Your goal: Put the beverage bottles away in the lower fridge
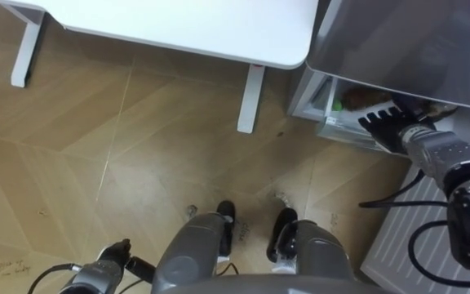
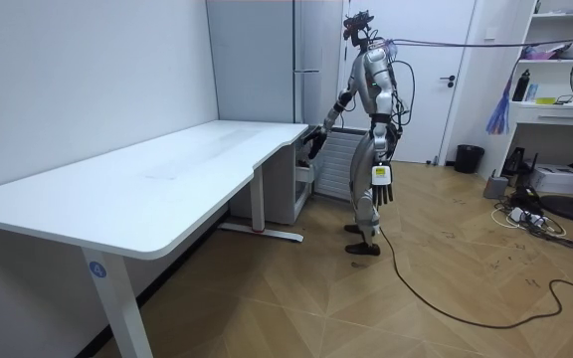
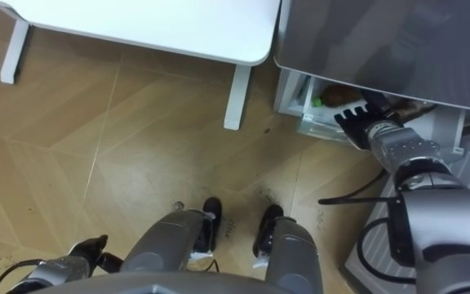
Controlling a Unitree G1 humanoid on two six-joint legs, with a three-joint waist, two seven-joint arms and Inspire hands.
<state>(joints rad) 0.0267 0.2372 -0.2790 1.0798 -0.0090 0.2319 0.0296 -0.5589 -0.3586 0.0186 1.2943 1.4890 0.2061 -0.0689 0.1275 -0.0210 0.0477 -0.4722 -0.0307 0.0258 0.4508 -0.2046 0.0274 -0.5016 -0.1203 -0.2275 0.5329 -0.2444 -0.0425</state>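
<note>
The lower fridge compartment [image 1: 333, 106] stands open under the grey fridge front [image 1: 414, 41]. Inside it I make out a brownish item [image 1: 353, 100] and a small green cap [image 3: 317, 103]; whether these are drinks I cannot tell. My right hand [image 1: 386, 124] reaches to the compartment's front edge with its dark fingers straight and spread, holding nothing that I can see. In the room view this right hand [image 2: 315, 142] is stretched toward the fridge [image 2: 296, 60]. My left hand [image 2: 383, 184] hangs at my side, fingers straight, empty; the left hand [image 1: 113, 257] also sits low left.
A white desk [image 1: 194, 24] with a white leg [image 1: 250, 98] stands front left, close beside the fridge. A white ribbed panel [image 1: 406, 245] lies low on my right. I stand on wooden floor [image 1: 96, 147], with room to my left and behind.
</note>
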